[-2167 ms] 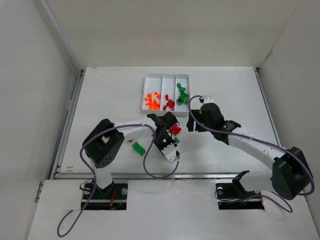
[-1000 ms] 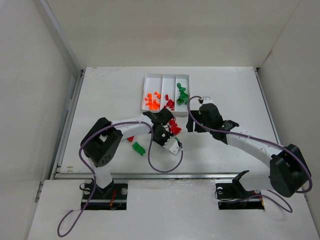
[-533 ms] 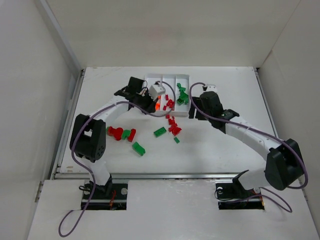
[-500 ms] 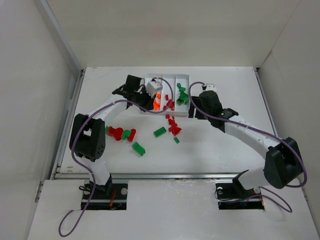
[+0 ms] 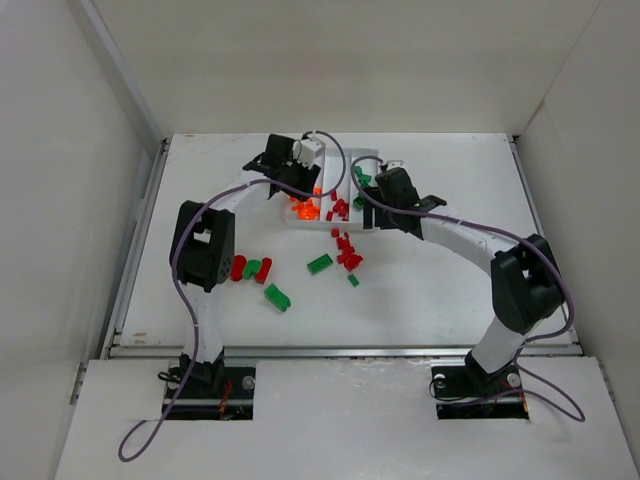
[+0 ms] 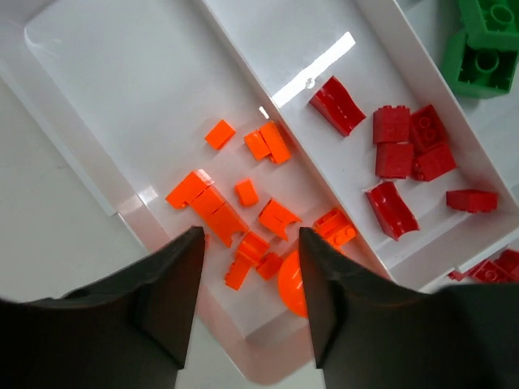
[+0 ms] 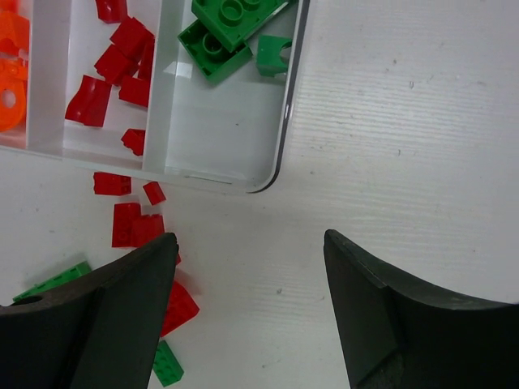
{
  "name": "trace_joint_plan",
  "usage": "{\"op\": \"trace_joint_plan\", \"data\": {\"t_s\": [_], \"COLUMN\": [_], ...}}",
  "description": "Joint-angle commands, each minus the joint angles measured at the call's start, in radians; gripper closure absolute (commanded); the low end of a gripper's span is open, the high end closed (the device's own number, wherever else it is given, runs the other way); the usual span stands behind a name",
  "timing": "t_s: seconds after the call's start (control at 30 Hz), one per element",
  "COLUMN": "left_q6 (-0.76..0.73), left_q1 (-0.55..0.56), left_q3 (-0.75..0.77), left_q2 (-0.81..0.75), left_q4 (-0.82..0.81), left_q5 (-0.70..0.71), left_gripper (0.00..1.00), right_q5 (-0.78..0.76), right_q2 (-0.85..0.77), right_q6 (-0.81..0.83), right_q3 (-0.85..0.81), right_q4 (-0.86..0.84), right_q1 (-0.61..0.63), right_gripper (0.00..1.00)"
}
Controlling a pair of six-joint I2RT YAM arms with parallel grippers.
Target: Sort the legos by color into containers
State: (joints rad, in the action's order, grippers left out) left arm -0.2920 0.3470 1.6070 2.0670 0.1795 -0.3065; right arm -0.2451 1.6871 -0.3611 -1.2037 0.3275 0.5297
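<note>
The white tray (image 5: 336, 170) holds the containers: orange legos (image 6: 243, 194) in the left compartment, red legos (image 6: 397, 154) in the middle, green legos (image 7: 219, 44) in the right. My left gripper (image 6: 248, 235) hangs open over the near end of the orange compartment. An orange round piece (image 6: 290, 284) lies in that compartment beside one finger, with nothing between the fingers. My right gripper (image 7: 247, 239) stands open and empty over bare table just off the tray's near right corner (image 7: 276, 174). In the top view the left gripper (image 5: 302, 188) and right gripper (image 5: 384, 210) flank the tray.
Loose legos lie on the table near the tray: a red cluster (image 5: 346, 250), a green brick (image 5: 320, 263), a small green one (image 5: 353, 280), another green brick (image 5: 277, 297), and a red and green group (image 5: 251, 268). White walls enclose the table.
My left arm has swung from the loose legos up to the tray's orange compartment, and its jaws have parted. The right arm has shifted toward the tray's right side.
</note>
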Motion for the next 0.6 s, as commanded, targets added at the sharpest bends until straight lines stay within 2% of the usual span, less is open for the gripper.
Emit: {"op": "trace_joint_plan", "data": {"t_s": [0.0, 0.1, 0.17, 0.33, 0.43, 0.53, 0.57], "left_q6": [0.048, 0.036, 0.027, 0.017, 0.040, 0.297, 0.401], "left_q1": [0.001, 0.001, 0.001, 0.010, -0.014, -0.071, -0.113], "left_q3": [0.031, 0.019, 0.007, 0.019, 0.008, 0.008, 0.008], "left_q2": [-0.027, -0.064, -0.087, -0.180, -0.264, -0.324, -0.324], "left_q4": [-0.063, -0.083, -0.083, -0.006, 0.023, 0.080, 0.157], "left_q5": [0.061, 0.072, 0.092, 0.211, 0.328, 0.540, 0.619], "left_gripper": [0.50, 0.25, 0.00, 0.00, 0.00, 0.00, 0.00], "right_q5": [0.023, 0.032, 0.043, 0.033, 0.128, 0.257, 0.283], "right_q2": [0.000, -0.023, -0.033, -0.033, -0.011, 0.037, 0.060], "right_q6": [0.054, 0.068, 0.100, 0.123, 0.135, 0.161, 0.162], "right_q3": [-0.060, -0.060, -0.048, -0.048, -0.039, -0.039, -0.039], "right_q4": [0.008, -0.016, -0.028, -0.010, -0.010, -0.010, -0.010], "right_q1": [-0.002, -0.002, -0.002, 0.058, 0.073, 0.073, 0.073], "right_gripper": [0.22, 0.22, 0.22, 0.22, 0.22, 0.30, 0.31]}}
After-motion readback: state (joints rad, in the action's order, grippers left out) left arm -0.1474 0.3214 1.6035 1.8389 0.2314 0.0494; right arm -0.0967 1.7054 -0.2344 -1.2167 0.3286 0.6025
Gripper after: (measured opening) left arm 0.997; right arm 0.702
